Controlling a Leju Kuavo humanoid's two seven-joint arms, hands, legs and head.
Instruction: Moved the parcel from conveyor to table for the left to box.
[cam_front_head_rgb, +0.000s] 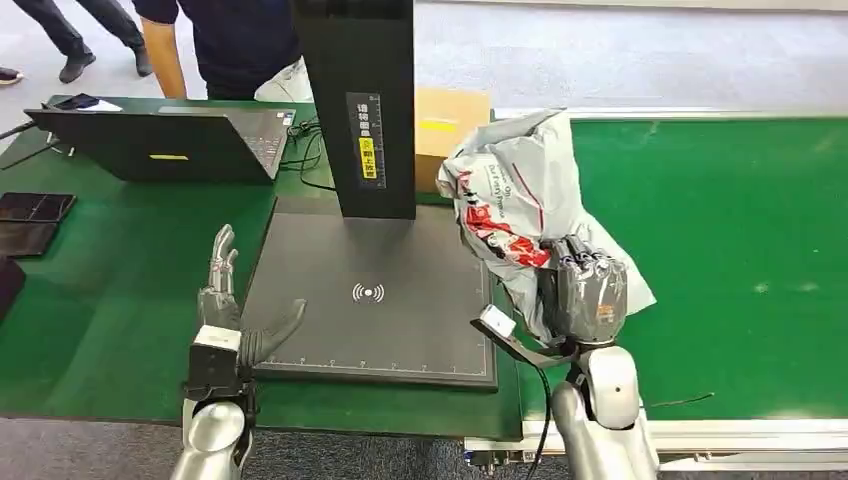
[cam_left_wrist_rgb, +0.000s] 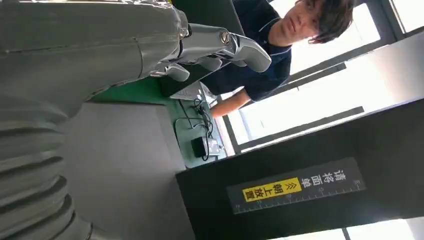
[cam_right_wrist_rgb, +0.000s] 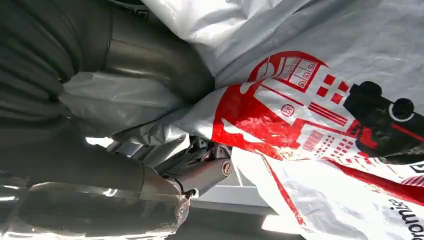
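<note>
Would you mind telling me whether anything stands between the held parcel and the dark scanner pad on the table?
Nothing visible does. The right hand grips the grey plastic parcel bag with red print at the dark flat scanner pad's right edge. The black upright post stands at the pad's back.

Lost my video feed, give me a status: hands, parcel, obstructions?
Right hand grips the grey parcel bag, lifted at the conveyor's edge. Left hand open beside the scanner pad. Scanner post stands close left of the bag.

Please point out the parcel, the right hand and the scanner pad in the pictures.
parcel (cam_front_head_rgb: 510, 170): head view, grey upper part of the bag.
right hand (cam_front_head_rgb: 583, 290): head view, back of the hand.
scanner pad (cam_front_head_rgb: 368, 325): head view, bare dark surface.
</note>
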